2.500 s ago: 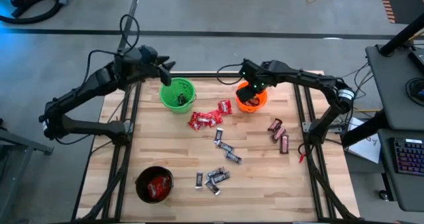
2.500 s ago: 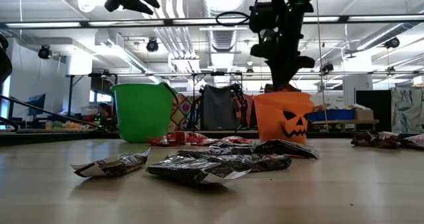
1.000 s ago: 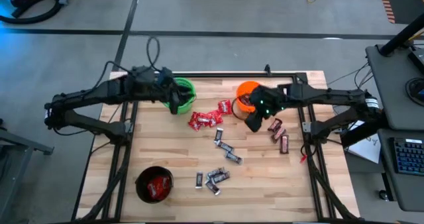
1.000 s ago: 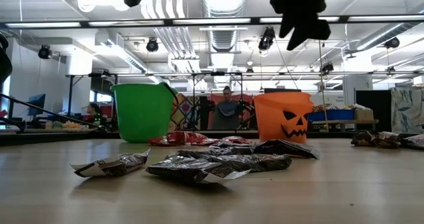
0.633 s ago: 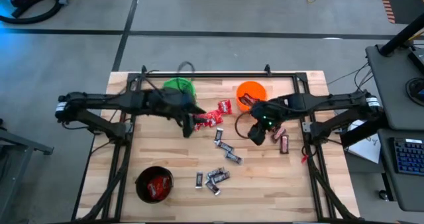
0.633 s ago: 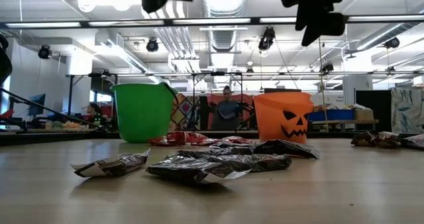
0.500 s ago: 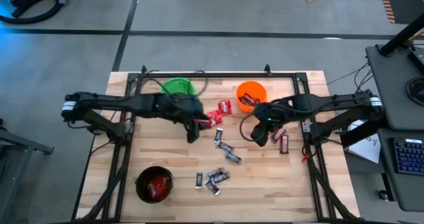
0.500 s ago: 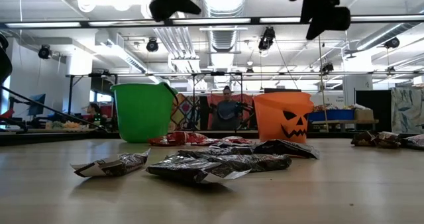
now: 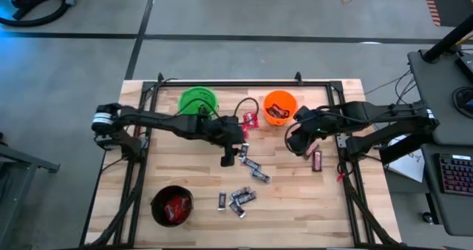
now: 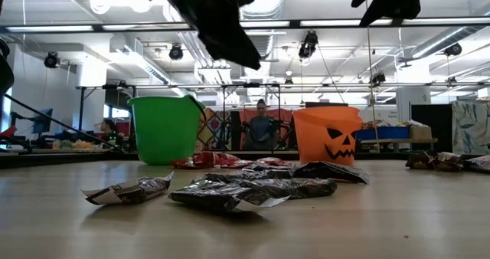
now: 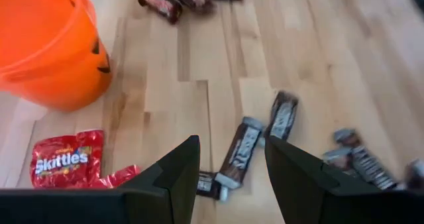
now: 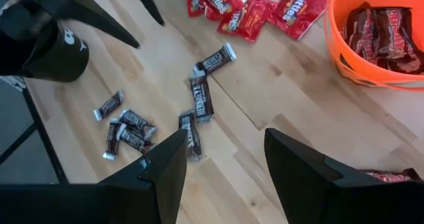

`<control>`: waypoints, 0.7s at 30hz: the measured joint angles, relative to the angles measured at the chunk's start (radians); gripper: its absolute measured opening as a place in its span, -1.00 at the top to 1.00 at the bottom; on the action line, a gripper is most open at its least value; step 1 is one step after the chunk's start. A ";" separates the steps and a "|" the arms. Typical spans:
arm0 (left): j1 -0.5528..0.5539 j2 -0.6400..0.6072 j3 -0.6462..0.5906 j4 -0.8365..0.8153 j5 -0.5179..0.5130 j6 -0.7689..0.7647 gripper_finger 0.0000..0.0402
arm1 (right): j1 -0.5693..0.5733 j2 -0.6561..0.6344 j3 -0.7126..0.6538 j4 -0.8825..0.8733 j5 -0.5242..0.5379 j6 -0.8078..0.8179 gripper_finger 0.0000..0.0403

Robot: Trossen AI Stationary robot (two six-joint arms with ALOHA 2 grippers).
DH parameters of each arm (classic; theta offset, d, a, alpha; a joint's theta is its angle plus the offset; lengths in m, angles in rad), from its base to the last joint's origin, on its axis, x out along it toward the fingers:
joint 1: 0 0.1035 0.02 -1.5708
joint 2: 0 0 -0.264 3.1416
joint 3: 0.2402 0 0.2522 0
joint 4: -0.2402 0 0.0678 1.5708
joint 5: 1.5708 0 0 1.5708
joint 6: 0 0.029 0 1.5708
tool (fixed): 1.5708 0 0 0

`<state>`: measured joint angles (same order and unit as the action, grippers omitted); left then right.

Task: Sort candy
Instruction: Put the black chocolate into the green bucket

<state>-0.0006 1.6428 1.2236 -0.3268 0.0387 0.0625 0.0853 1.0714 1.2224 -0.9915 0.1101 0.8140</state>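
The candy lies loose on the wooden table: red packets (image 9: 250, 119) (image 12: 252, 8) between the buckets, black-silver bars (image 9: 253, 169) (image 11: 242, 151) in the middle, and brown-red bars (image 9: 317, 160) at the right. My left gripper (image 9: 225, 161) (image 11: 232, 164) hangs open, slanting down over the black-silver bars, holding nothing. My right gripper (image 9: 293, 146) (image 12: 225, 158) is open and empty, higher up, in front of the orange bucket (image 9: 279, 106).
A green bucket (image 9: 198, 100) stands at the far left. A black bucket (image 9: 172, 204) with red packets stands near the front left. The orange bucket (image 12: 377, 32) holds brown-red bars. More black-silver bars (image 9: 236, 198) lie toward the near edge. A person (image 10: 262, 125) stands beyond the table.
My left gripper has swung from above the green bucket toward the table's middle and near edge, sinking and rolling as it went. My right gripper has drifted from the orange bucket a little toward the right and near edge. The loose candy has not moved.
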 joint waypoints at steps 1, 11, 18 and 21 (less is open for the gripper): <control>-0.001 0.015 0.000 0.004 0.000 0.019 0.23 | 0.000 0.001 0.000 0.000 0.002 0.001 0.05; -0.025 0.142 0.000 0.098 -0.003 0.053 0.23 | 0.000 0.044 0.000 0.001 -0.001 0.000 0.05; -0.052 0.222 0.004 0.126 -0.003 0.139 0.21 | 0.000 0.043 -0.001 0.002 -0.003 -0.001 0.05; -0.058 0.249 0.005 0.137 -0.001 0.135 0.13 | 0.000 0.042 -0.001 0.002 -0.003 -0.002 0.05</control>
<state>-0.0589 1.8914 1.2282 -0.1895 0.0377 0.1972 0.0849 1.1137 1.2213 -0.9894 0.1075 0.8119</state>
